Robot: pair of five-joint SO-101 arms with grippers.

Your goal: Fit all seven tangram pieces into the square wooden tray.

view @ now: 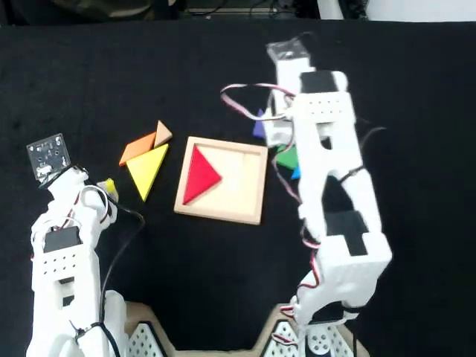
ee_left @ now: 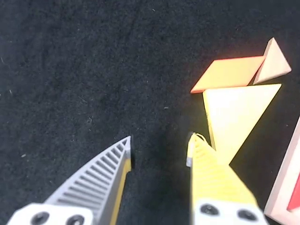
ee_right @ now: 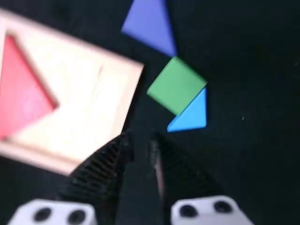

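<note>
1. The square wooden tray point(view: 242, 186) lies mid-desk point(view: 149, 67). One piece is seated in it, the large red triangle point(view: 199, 173), which fills the left part of the recess. The rest of the recess is bare wood, so six pieces are not yet in.
2. Left cluster, just beside the tray: the yellow triangle point(view: 146, 169) and the orange parallelogram point(view: 137, 149) touching its upper edge. A small tan triangle point(view: 162, 134) sits at the orange piece's far end. All three lie flat.
3. Right cluster, near the tray's right rim: the violet-blue triangle point(ee_right: 149, 23) touches the green square corner to corner. The green square point(ee_right: 176, 85) and the small blue triangle point(ee_right: 191, 115) share an edge.
4. Left gripper point(ee_left: 159, 151): jaws part open, nothing between them. It is low over bare desk, with the yellow finger just short of the yellow triangle's tip. Judged: lined up on that piece, the nearest large one.
5. Right gripper point(ee_right: 140, 143): jaws narrow, almost closed, and empty. It sits above the dark gap between the tray rim and the green/blue pair. Judged: a near-closed gripper suits nudging a flat piece, not pinching it.
6. Risk (judged): the pieces touch, so moving one may drag its neighbour along.
</note>
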